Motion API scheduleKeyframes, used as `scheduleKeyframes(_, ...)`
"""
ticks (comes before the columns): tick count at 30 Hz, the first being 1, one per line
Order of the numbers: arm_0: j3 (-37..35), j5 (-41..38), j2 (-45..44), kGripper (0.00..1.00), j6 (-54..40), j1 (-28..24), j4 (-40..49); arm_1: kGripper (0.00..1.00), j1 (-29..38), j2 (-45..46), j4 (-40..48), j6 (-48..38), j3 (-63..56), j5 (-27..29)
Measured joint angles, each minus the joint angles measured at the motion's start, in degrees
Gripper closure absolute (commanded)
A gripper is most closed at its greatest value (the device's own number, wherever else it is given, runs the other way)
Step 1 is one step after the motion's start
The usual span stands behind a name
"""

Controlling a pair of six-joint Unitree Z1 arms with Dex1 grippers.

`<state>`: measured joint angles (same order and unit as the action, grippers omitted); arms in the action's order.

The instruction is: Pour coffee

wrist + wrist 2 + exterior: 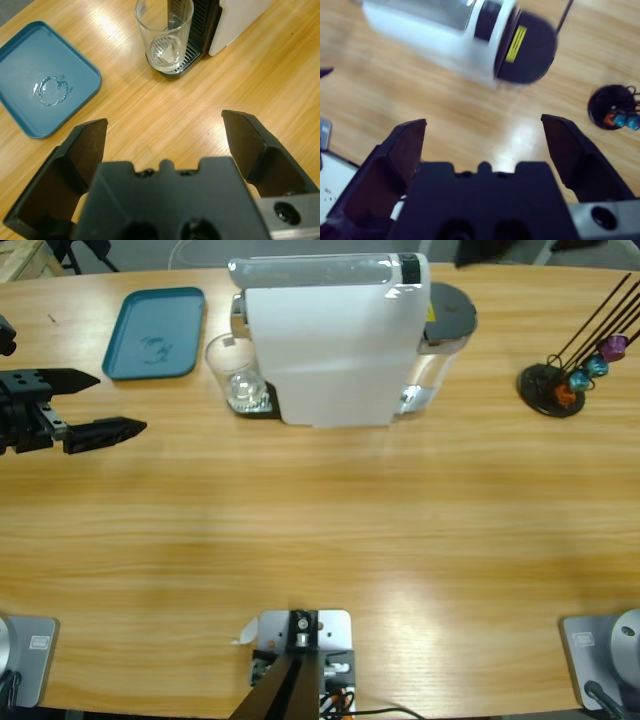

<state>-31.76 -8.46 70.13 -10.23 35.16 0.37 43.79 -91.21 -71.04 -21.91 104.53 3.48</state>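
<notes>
Wooden table [320, 530]: long, light-grained. Teal tray [155, 332]: rounded corners, near the far left edge, water droplets on its surface. Black capsule stand [552, 388]: round base at far right, thin rods, several coloured capsules [594, 367].

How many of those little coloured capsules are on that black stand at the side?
4 show: a purple capsule highest on the capsule stand, two blue capsules below it, and an orange capsule nearest the base. More may be hidden behind the rods.
</notes>
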Motion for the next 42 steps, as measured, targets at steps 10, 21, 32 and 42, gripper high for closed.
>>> scheduleKeyframes(10,3.3,-8.7,-10.2,0.0,0.0,0.0,3.3,0.0,2.8,25.8,32.4,6.7,-45.2,-1.6)
scheduleKeyframes(21,3.6,-8.8,-16.8,0.0,4.5,-0.4,6.0,0.0,1.2,28.3,52.6,17.7,-62.3,-4.4)
scheduleKeyframes(32,6.2,-12.6,-16.8,0.0,6.6,-0.5,3.5,0.009,0.2,28.9,56.6,19.3,-66.3,-1.2)
scheduleKeyframes(42,7.5,-9.8,-16.9,0.0,6.4,-0.5,0.5,0.018,0.2,29.8,56.7,19.3,-67.3,0.9)
